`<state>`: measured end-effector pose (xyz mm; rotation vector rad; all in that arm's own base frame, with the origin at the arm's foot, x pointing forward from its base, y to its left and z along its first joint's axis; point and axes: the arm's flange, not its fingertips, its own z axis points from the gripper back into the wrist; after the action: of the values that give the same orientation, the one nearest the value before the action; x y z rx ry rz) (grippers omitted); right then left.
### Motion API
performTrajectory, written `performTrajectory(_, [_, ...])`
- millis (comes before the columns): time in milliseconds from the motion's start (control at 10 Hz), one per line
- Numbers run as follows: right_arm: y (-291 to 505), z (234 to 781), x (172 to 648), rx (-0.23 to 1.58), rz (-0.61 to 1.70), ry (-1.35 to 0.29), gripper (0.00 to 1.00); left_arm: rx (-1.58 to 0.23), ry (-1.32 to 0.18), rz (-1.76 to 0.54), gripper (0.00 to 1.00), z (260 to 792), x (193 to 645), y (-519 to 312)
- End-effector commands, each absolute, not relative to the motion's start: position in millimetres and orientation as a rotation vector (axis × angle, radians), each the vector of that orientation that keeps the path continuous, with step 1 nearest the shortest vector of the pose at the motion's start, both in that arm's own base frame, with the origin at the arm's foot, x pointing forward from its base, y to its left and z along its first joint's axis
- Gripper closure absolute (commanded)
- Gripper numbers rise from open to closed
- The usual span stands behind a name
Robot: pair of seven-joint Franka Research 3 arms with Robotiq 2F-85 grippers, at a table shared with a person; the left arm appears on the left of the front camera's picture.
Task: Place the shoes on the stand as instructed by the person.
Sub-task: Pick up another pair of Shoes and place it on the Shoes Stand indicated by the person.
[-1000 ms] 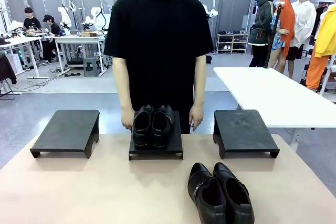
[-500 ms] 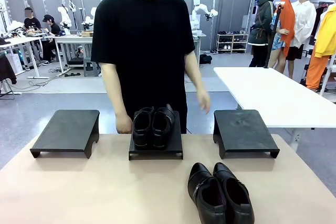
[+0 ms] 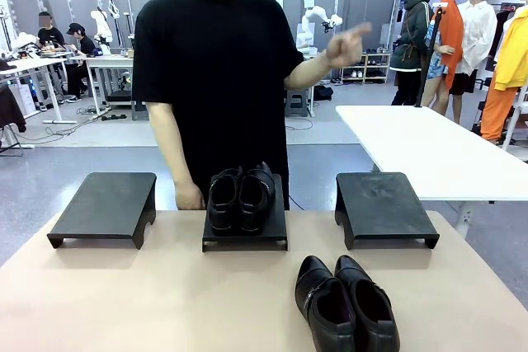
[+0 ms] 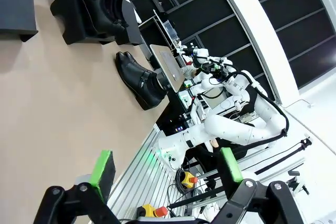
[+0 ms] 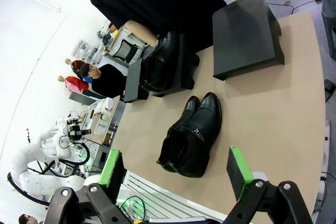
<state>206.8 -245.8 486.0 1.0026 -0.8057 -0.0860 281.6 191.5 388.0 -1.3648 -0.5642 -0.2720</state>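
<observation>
**Front view.** The person [image 3: 214,80] stands at the far edge of the worktop [image 3: 148,294]. The raised hand [image 3: 346,41] has a finger extended toward the robot's right, and the other hand [image 3: 190,197] hangs low beside the middle stand [image 3: 245,239]. One strap pair [image 3: 241,195] already sits on that stand. The other strap pair [image 3: 346,309] lies on the worktop near the robot, toes toward the person. The left stand [image 3: 106,204] and right stand [image 3: 384,204] are bare. The step in hand is judged to be the instruction itself (the finger probably picks the right stand, though its aim is not certain).

**Left wrist view.** The left tool [image 4: 167,165] has its jaws wide apart and empty, over bare worktop and well apart from both pairs.

**Right wrist view.** The right tool [image 5: 176,169] is likewise spread and empty, on the near side of the pair on the worktop. The next move likely calls for this tool to descend on that pair, grip it and carry it to the indicated stand.

**Surface and room.** The worktop is flat, matte and tan. Around it are a grey floor [image 3: 49,179], a white table [image 3: 429,146] to the right and benches [image 3: 124,62] farther off.
</observation>
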Motion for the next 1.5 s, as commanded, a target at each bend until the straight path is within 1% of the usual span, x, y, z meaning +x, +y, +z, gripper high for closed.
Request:
performTrajectory(0, [-246.5, 486.3, 206.4, 1.004, -0.07, -0.829, 0.0, -1.366, -0.573, -0.275, 0.0, 391.4, 281.2, 191.5])
performTrajectory(900, [-246.5, 486.3, 206.4, 1.004, -0.07, -0.829, 0.0, -1.366, -0.573, -0.275, 0.0, 391.4, 281.2, 191.5])
performTrajectory(1000, [-245.8, 486.0, 206.8, 1.003, -0.086, -0.806, 0.0, -1.366, -0.573, -0.275, 0.0, 391.4, 281.2, 191.5])
performTrajectory(1100, [-230.7, 505.4, 213.2, 0.977, -0.045, -0.781, 0.0, -1.366, -0.573, -0.275, 0.0, 391.4, 281.2, 191.5])
performTrajectory(1200, [-203.8, 531.3, 229.8, 0.92, -0.014, -0.724, 0.0, -1.366, -0.573, -0.275, 0.0, 391.4, 281.2, 191.5])
performTrajectory(1400, [-121.2, 582.1, 290.0, 0.758, 0.085, -0.581, 0.0, -1.366, -0.573, -0.275, 0.0, 391.4, 281.2, 191.5])
